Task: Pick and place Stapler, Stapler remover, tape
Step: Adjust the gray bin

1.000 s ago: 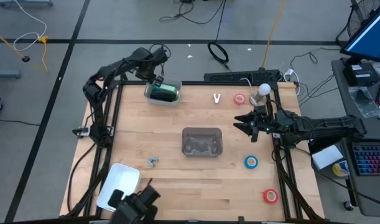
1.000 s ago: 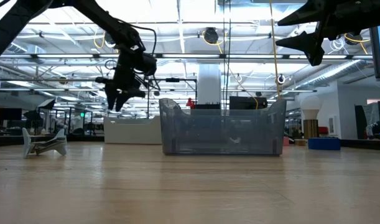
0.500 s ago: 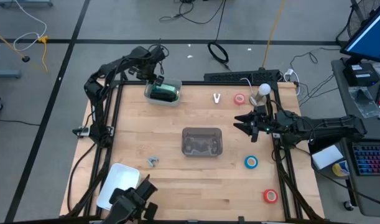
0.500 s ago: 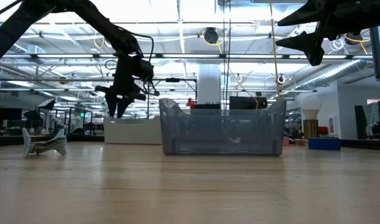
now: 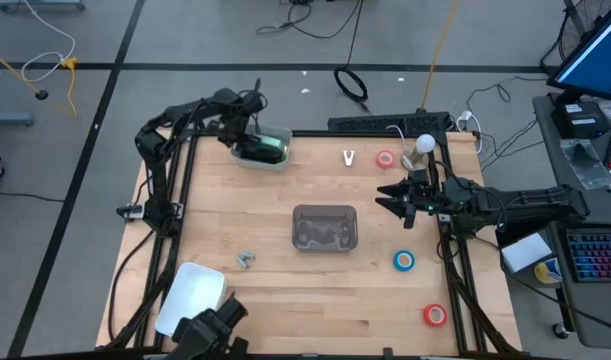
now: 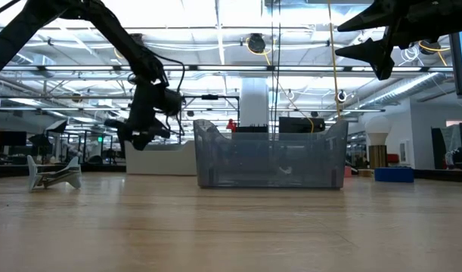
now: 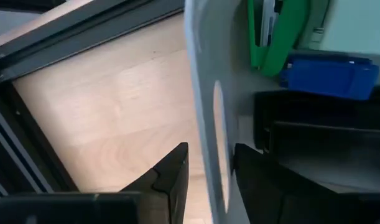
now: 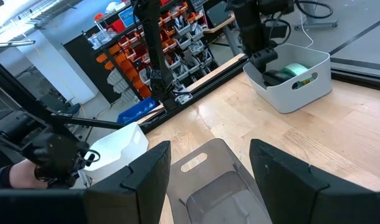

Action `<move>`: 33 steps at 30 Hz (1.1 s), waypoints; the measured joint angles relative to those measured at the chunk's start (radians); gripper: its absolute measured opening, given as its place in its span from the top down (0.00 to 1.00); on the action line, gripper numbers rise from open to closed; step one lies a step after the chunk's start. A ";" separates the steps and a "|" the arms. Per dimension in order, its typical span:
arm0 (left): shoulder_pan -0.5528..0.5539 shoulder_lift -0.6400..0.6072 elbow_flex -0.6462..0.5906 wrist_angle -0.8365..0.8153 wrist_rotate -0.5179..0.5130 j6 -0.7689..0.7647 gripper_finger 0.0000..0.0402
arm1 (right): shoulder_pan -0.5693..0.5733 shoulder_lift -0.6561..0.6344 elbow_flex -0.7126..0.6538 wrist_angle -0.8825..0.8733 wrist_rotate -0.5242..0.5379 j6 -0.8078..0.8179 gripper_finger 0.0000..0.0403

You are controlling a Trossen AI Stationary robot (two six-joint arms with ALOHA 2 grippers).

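We are looking down on the wooden table [image 5: 285, 270], where a clear grey bin [image 5: 324, 227] is sitting at the centre and a white bin [image 5: 261, 148] at the far left corner. Our left gripper [image 5: 247, 133] is straddling that white bin's left wall [image 7: 202, 106], one finger on each side, not quite pinching it. Our right gripper [image 5: 397, 203] is hovering spread open, holding nothing. The stapler [image 8: 296, 70] is lying inside the white bin. Tape rolls are resting along the right side: red [image 5: 386, 159], blue [image 5: 404, 261], red [image 5: 434, 315].
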 joint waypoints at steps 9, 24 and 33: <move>-0.023 -0.003 -0.023 -0.008 0.005 -0.103 0.97 | 0.000 0.000 0.000 0.000 0.000 0.003 0.47; -0.061 -0.003 -0.021 -0.215 0.022 -0.347 0.95 | 0.000 0.000 0.000 0.000 -0.001 -0.024 0.47; -0.127 -0.003 -0.023 -0.313 0.036 -0.409 0.94 | 0.000 0.000 0.000 0.000 -0.003 -0.049 0.47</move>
